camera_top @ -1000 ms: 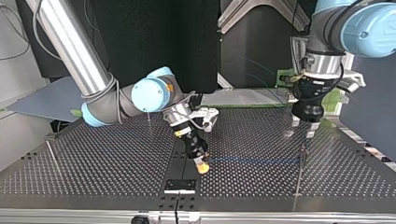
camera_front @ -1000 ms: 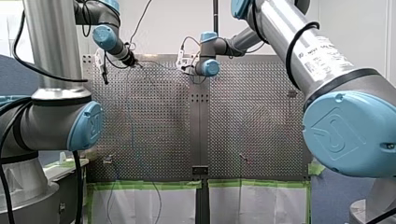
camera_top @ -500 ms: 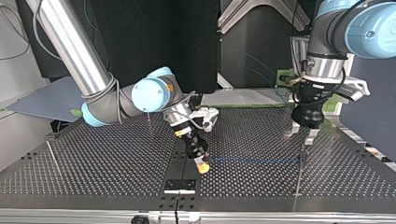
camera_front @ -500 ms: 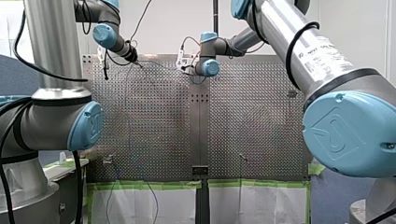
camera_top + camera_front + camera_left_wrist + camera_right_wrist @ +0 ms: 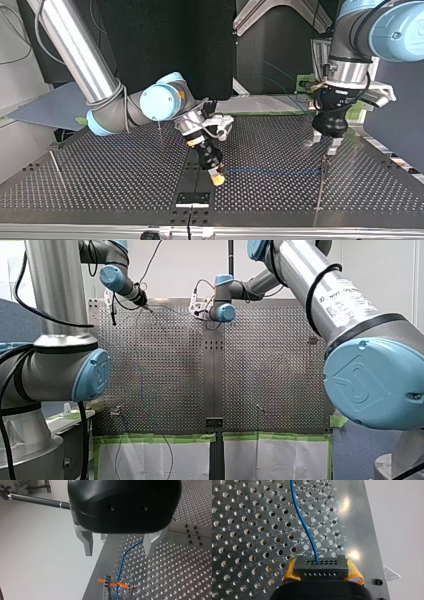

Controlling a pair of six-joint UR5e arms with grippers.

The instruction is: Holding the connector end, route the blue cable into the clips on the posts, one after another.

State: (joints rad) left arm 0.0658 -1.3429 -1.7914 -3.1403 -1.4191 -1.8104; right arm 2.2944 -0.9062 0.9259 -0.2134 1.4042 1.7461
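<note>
Connector [image 5: 321, 567] clamped between yellow pads [image 5: 355, 573] of right gripper [image 5: 322, 572]; blue cable [image 5: 303, 522] running straight ahead of it, over table [image 5: 249, 542]. Left gripper [image 5: 119, 552] spread wide and empty, directly above orange clip [image 5: 116, 583], cable crossing there. For clean routing: keep clamp firm, hold cable taut and low, lead it squarely into each slot. Count: one cable, one connector, two grippers, three posts [image 5: 323, 170] visible in top view.

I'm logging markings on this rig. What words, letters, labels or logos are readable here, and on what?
"W", "Z", "AA": stamped faintly along the edge of the perforated table, right wrist view.
White label on my right arm, front view: too blurred to read.
Blue joint cap: embossed logo, no legible letters.
</note>
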